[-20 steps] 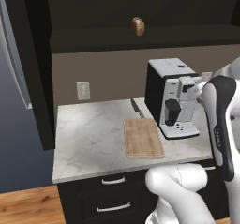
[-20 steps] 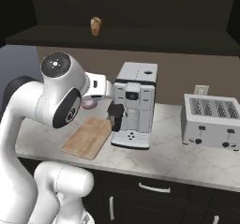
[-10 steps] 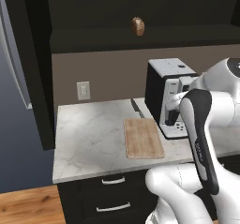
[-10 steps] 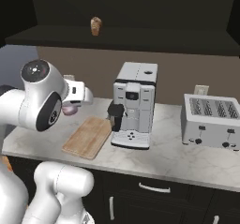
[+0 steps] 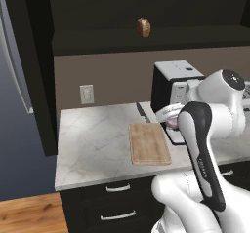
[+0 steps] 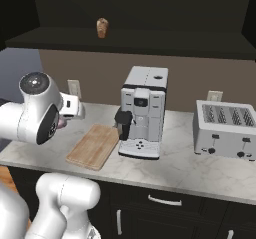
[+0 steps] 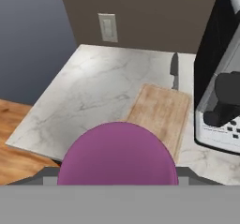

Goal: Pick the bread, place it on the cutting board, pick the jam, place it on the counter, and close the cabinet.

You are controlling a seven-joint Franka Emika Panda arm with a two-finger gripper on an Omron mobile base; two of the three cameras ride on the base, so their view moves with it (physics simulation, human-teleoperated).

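The bread (image 5: 143,27) (image 6: 102,27), a small brown loaf, sits on the shelf of the open cabinet (image 5: 146,8). My gripper (image 7: 118,174) is shut on the jam (image 7: 118,155), whose purple dome hides the fingertips. In the left base view the jam (image 5: 172,121) shows as a pinkish patch at the hand, above the right edge of the cutting board (image 5: 149,143) (image 6: 93,145) (image 7: 159,113). The board lies bare on the marble counter (image 5: 95,139) (image 7: 93,96).
A coffee machine (image 5: 171,81) (image 6: 142,113) stands right of the board, and a toaster (image 6: 225,130) further right. A knife (image 7: 174,70) lies behind the board. The open cabinet door (image 5: 29,66) hangs at the counter's left end.
The arm has swung, carrying the jam leftward in the right base view, away from the coffee machine. Bread and board have not moved.
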